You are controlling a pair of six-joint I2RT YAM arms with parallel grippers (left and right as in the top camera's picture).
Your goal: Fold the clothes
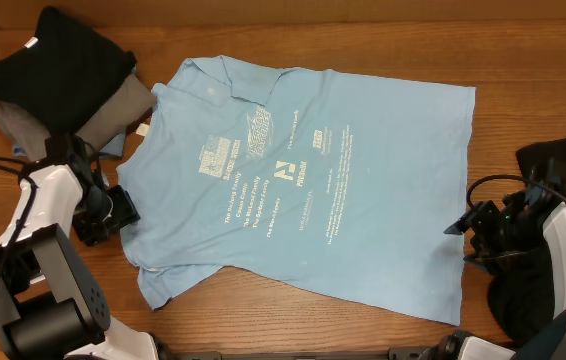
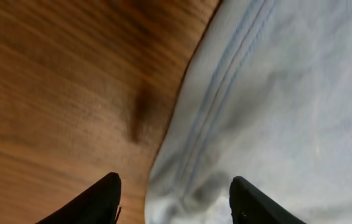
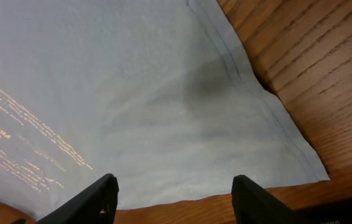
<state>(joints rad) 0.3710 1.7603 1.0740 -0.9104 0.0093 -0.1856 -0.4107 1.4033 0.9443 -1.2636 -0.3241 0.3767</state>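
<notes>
A light sky-blue T-shirt (image 1: 303,170) with white printed text lies spread flat across the middle of the wooden table (image 1: 523,60). My left gripper (image 1: 128,208) is low at the shirt's left edge. In the left wrist view it (image 2: 175,193) is open, and the stitched blue edge (image 2: 213,112) runs between its fingers, wood on one side. My right gripper (image 1: 458,226) is at the shirt's right edge. In the right wrist view it (image 3: 175,196) is open, the shirt's edge (image 3: 182,198) crossing between its tips with nothing pinched. A plain black garment (image 1: 58,55) sits bunched at the back left.
The black garment rests on a grey folded cloth (image 1: 118,105) beside the shirt's collar. Both arm bases stand at the front corners, the left (image 1: 33,290) and the right (image 1: 563,270). A dark bundle (image 1: 523,300) lies under the right arm.
</notes>
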